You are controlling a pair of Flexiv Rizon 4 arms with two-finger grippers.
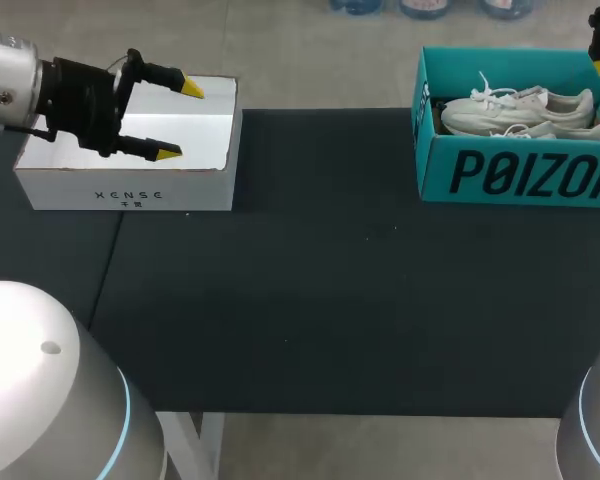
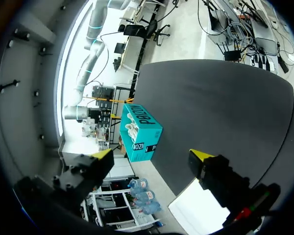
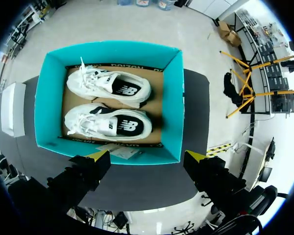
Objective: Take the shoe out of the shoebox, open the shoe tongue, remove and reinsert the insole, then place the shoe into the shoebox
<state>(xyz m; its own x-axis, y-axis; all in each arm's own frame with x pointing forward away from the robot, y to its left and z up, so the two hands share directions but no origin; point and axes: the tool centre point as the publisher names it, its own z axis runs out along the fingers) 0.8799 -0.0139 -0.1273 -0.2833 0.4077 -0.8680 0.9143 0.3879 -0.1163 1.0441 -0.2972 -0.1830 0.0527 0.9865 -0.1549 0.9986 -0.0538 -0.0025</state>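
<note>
Yellow tips on the right gripper are standing wide apart, with nothing between them. The gripper is hanging high over the teal shoebox, looking straight down into it. Two white shoes are lying side by side on the brown floor of the box, the near shoe closer to the gripper and the far shoe just behind it. Both are sitting upright with their openings facing up and their laces on top.

The left gripper is also standing open and holding nothing. It is waiting over the small white box at the other end of the dark table, well apart from the shoes.

Shoes resting in the box could mean a shoe is waiting to come out, or it could mean one is already back in after the insole work. These pictures are not telling which.

If a shoe is coming out, I think the right gripper is doing best by dropping straight down, keeping clear of the teal walls, and pinching one side wall of the shoe near its opening. Grabbing only the laces is looking risky, because the shoe could swing and bump its neighbour.
</note>
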